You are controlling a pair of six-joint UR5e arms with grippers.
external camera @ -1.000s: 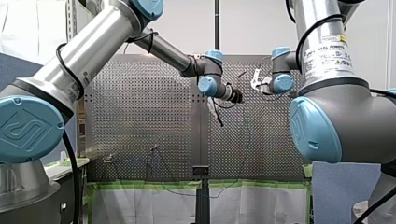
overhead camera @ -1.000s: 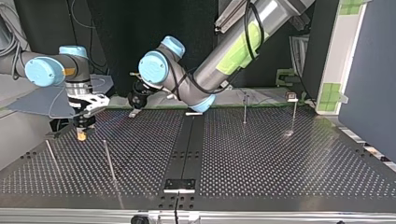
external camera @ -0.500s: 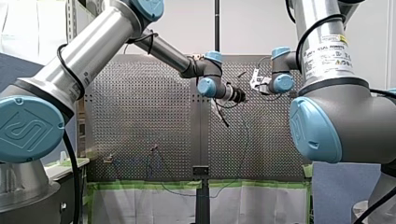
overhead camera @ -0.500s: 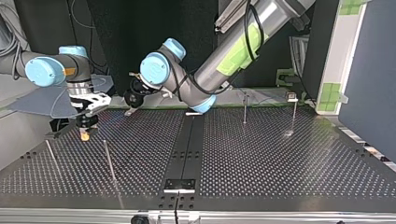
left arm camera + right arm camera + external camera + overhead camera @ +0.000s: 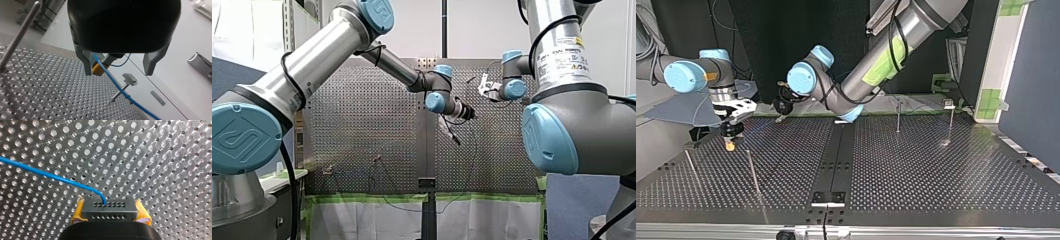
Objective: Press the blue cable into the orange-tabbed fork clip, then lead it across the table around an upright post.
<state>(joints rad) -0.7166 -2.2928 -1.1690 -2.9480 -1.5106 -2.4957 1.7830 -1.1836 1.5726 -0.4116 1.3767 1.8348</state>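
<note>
Presently the right gripper [image 5: 110,207] holds a grey block, the blue cable [image 5: 50,176] running into it, pinched between its yellow pads [image 5: 78,212] low over the perforated table [image 5: 916,165], the left gripper [image 5: 118,66] hangs nearby, spread wide and empty, whether the cable sits in the fork clip cannot be told, and the lead around an upright post [image 5: 753,172] looks undone.

I'm seeing silver tubes, light-blue joint caps and black cables on my left arm [image 5: 319,57] and my right arm [image 5: 557,35]; my left claw [image 5: 118,72] is showing a black housing.
</note>
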